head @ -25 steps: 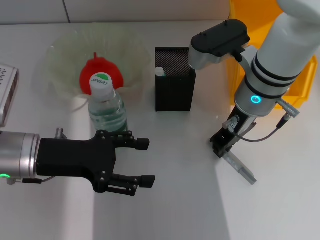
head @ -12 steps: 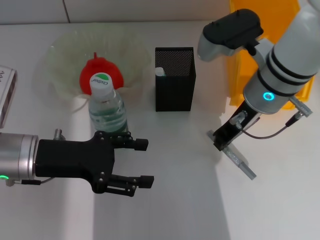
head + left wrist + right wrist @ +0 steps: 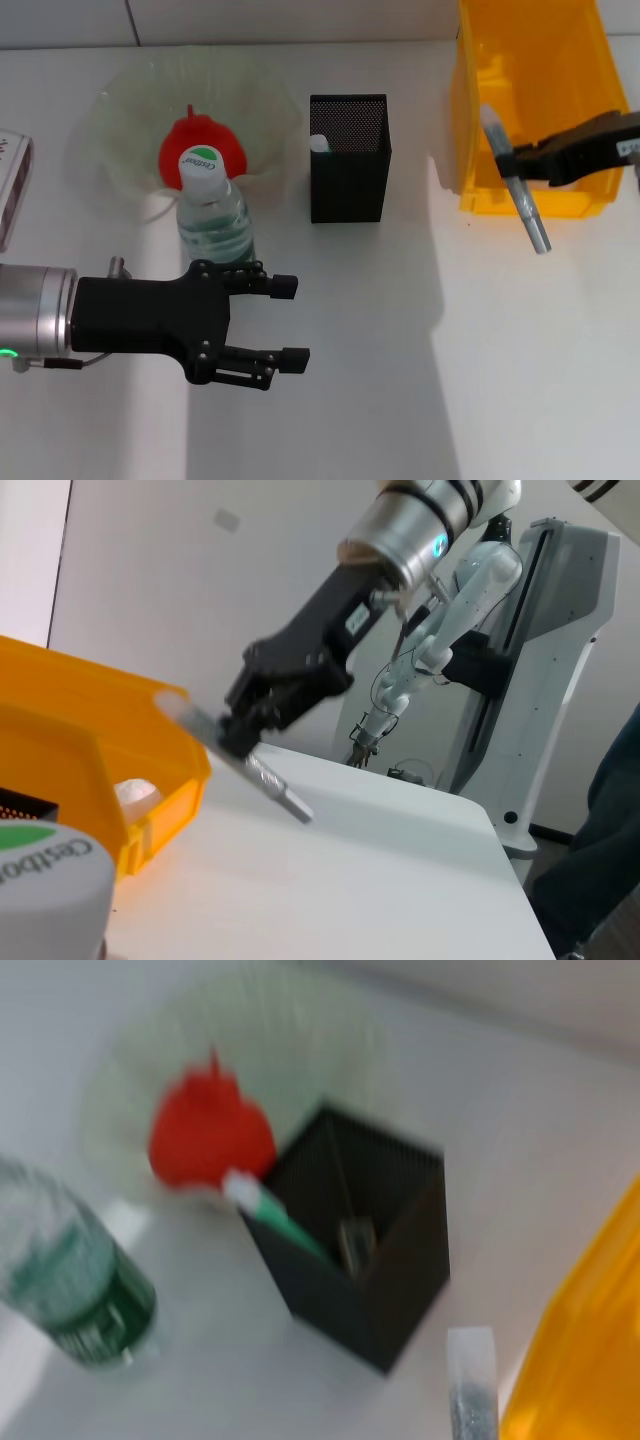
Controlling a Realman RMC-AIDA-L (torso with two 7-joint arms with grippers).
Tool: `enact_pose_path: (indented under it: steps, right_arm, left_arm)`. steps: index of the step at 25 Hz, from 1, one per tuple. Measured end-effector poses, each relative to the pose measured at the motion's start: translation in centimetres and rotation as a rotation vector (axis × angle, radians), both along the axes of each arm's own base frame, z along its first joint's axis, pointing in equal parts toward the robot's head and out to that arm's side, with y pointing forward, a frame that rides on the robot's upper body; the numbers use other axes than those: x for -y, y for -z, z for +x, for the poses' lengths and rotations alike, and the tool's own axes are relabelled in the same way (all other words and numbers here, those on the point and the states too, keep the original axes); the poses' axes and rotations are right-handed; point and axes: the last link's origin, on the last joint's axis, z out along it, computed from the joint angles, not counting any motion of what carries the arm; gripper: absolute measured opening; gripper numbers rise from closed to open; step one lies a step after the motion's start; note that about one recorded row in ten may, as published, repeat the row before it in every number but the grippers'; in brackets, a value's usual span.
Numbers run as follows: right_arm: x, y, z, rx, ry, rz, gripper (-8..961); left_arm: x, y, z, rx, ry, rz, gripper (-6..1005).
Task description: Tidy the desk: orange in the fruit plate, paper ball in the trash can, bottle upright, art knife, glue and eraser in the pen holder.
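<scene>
Aloft at the right, the art knife (image 3: 515,180) is clamped in the right hand (image 3: 528,160), over the near rim of the yellow trash can (image 3: 470,110) and clear of the table (image 3: 400,380). Apparently this is the lift, not yet the carry to the black pen holder (image 3: 348,158), which lies to the left; the knife must still travel there and tip blade-down. Parked near left, the left hand (image 3: 285,322) hangs with fingers apart beside the upright bottle (image 3: 210,205).

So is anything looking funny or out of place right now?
Yes, the art knife hangs tilted in the air, pinched by the right gripper above the yellow bin's edge rather than over the pen holder. The bottle stands upright; nothing looks spilled.
</scene>
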Motion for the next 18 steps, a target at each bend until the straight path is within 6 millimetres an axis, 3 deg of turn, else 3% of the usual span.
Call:
enact_pose_path:
  steps: [3,8,11,18]
  right_arm:
    - [-0.1,-2.2,0.6,-0.160,-0.096,0.091,134]
    - [-1.0,-3.5,2.1,-0.400,-0.261,0.213,133]
    - [-2.5,-2.6,2.7,-0.535,-0.343,0.255,133]
    - [-6.2,2.5,3.0,-0.639,-0.389,0.273,132]
  left_arm:
    - [0.0,0.1,0.1,0.006,-0.003,-0.006,835]
    - [0.0,0.3,0.1,0.010,-0.013,-0.011,835]
    - [0.0,0.3,0.2,0.015,-0.015,-0.009,835]
    - [0.0,0.4,0.2,0.020,-0.019,-0.010,835]
